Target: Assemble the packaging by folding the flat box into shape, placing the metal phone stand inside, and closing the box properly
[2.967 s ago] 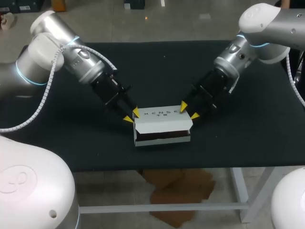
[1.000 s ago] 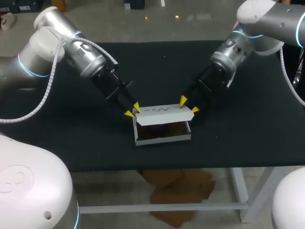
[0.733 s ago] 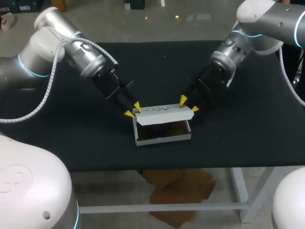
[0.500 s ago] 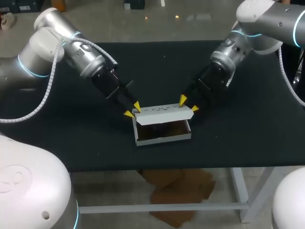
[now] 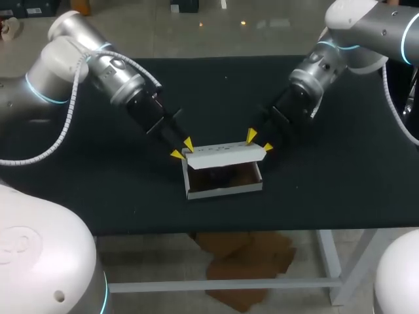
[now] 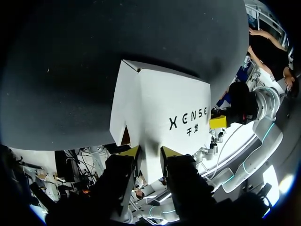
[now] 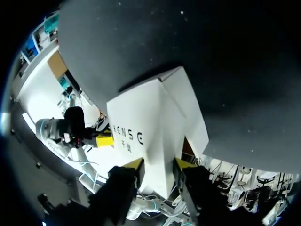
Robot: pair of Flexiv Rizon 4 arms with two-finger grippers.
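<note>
White box [image 5: 222,182] is folded into shape; its lid [image 5: 226,155] stands raised, its ends pinched between the fingers of left gripper [image 5: 182,149] and right gripper [image 5: 258,142]. Whether the stand is inside is unclear; closing remains.

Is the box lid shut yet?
Open. The lid stands raised, pinched by the left gripper and right gripper; the box shows its dark inside.

The lid [image 5: 226,154] swings up from lying almost flat over the box [image 5: 222,190] to standing along its far edge — the dark inside now shows. The left gripper [image 5: 182,148] and right gripper [image 5: 259,141] rise and draw back with it.
</note>
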